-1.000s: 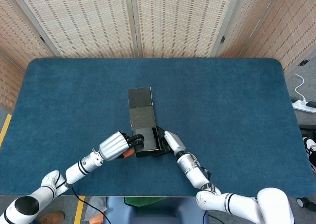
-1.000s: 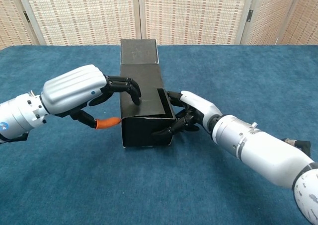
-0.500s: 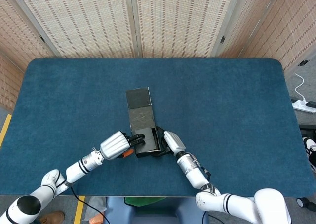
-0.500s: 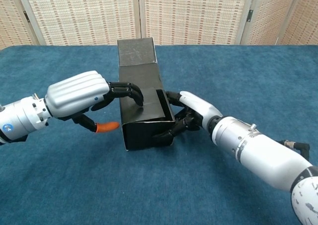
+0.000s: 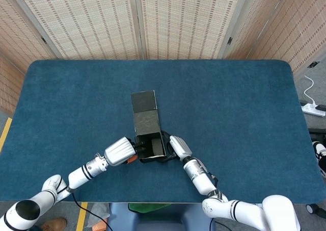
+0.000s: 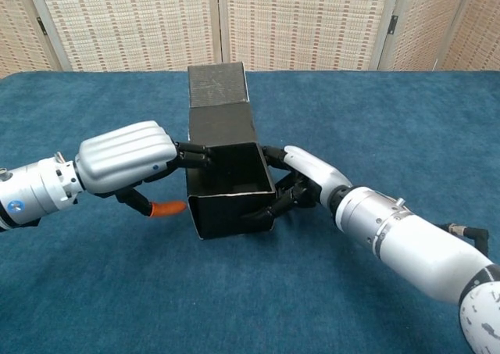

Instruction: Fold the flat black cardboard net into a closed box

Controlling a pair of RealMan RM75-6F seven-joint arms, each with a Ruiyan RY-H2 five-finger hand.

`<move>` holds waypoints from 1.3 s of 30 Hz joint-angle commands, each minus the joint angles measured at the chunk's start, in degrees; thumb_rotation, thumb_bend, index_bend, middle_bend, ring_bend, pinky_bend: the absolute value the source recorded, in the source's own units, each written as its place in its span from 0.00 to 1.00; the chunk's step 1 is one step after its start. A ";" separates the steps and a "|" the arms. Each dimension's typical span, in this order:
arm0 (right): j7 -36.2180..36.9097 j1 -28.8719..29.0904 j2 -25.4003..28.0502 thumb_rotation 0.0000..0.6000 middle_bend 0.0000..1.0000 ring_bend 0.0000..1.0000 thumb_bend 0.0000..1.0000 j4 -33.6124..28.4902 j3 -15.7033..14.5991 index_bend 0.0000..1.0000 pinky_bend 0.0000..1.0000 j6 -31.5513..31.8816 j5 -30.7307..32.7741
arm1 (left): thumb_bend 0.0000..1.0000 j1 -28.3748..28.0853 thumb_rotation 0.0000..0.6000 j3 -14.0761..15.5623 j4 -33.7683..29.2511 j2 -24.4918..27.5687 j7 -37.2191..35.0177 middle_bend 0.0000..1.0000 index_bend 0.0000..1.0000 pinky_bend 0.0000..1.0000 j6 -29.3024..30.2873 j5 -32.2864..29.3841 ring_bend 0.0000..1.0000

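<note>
— Any print or label on the box (image 6: 226, 166)?

— None I can read. It's plain black cardboard, matte, with a slightly speckled sheen on the flat flap at the far end. The shape is a long rectangular trough lying on the blue felt-like desk (image 5: 244, 108), and I see nothing inside the open cavity at the near end.

— Where does it sit against my hands?

— Between them. My left hand (image 6: 129, 166), silver-shelled with dark fingers (image 6: 191, 155), is at the box's left wall; the fingers reach over the top edge into the open box. An orange-tipped digit points under it toward the lower wall, not touching as far as I can tell.

— And the right?

— My right hand (image 6: 301, 182), white shell, dark fingers (image 6: 269, 205), presses on the right wall and the near corner, holding the box from that side. Folding screens (image 5: 137, 22) of woven cane stand behind the desk.
</note>
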 commanded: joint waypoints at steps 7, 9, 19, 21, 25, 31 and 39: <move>0.52 -0.22 0.27 1.00 0.50 0.77 0.22 -0.32 -0.11 0.49 1.00 -0.09 -0.40 | 0.36 -0.46 1.00 0.67 -1.50 1.07 2.12 0.43 0.44 0.84 -1.80 -0.11 0.82; 0.53 -0.32 0.41 1.00 0.50 0.77 0.22 -0.64 -0.26 0.49 1.00 0.03 -0.63 | 0.36 -0.84 1.00 0.86 -2.69 1.59 3.05 0.42 0.44 0.84 -2.90 -0.11 0.82; 0.74 -0.94 0.91 1.00 0.50 0.77 0.22 -2.16 -0.92 0.49 1.00 0.70 -1.49 | 0.36 -2.35 1.00 0.51 -9.91 3.53 10.33 0.47 0.48 0.84 -7.51 -0.69 0.81; 0.82 -1.09 1.06 1.00 0.50 0.77 0.22 -2.50 -1.00 0.49 1.00 0.84 -1.60 | 0.36 -2.56 1.00 0.47 -10.62 3.80 12.07 0.49 0.51 0.84 -8.47 -0.79 0.81; 1.03 -1.31 1.36 1.00 0.50 0.77 0.22 -3.15 -1.07 0.49 1.00 0.99 -1.72 | 0.36 -2.66 1.00 0.43 -12.07 4.43 14.35 0.51 0.56 0.83 -10.31 -1.29 0.81; 0.75 -1.57 1.16 1.00 0.50 0.77 0.22 -3.32 -1.28 0.49 1.00 1.27 -1.73 | 0.36 -2.17 1.00 -0.07 -12.89 4.62 15.99 0.59 0.62 0.83 -8.67 -1.18 0.81; 0.85 -1.95 1.03 1.00 0.50 0.77 0.22 -3.77 -0.99 0.49 1.00 1.41 -1.19 | 0.36 -1.06 1.00 -0.23 -10.35 3.85 13.74 0.65 0.67 0.84 -5.24 -0.77 0.81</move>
